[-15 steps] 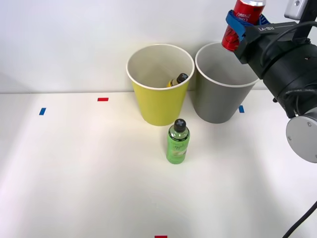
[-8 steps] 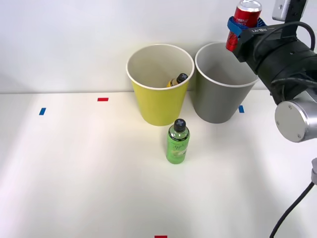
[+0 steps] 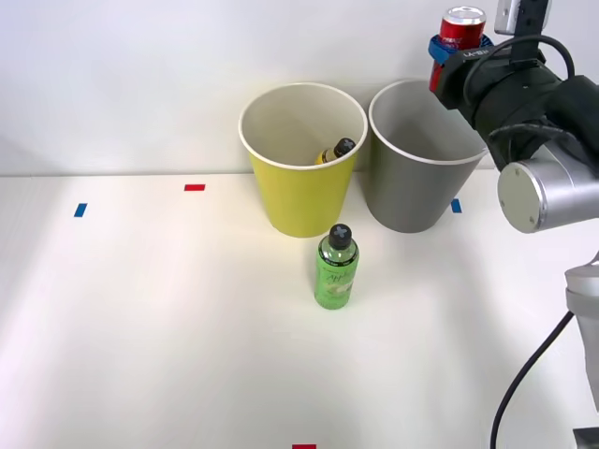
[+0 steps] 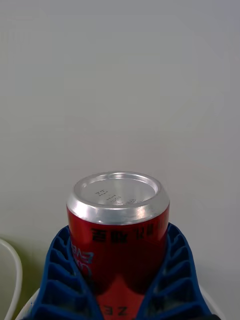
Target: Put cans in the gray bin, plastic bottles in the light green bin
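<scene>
Right claw (image 4: 120,295) is clamped on the red can (image 4: 118,235) – its blue ribbed fingers (image 4: 65,280) press both sides of the smooth metal body, below the round silver end. It holds the can above the far rim of the gray bin (image 3: 416,178). Beside stands the tapered light green bin (image 3: 299,192) with a yellowish bottle (image 3: 334,152) inside – before it, the green bottle (image 3: 336,267) stands upright on the white table (image 3: 140,318)

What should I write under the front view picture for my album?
Robot's right hand holds a red can above the gray bin.
</scene>
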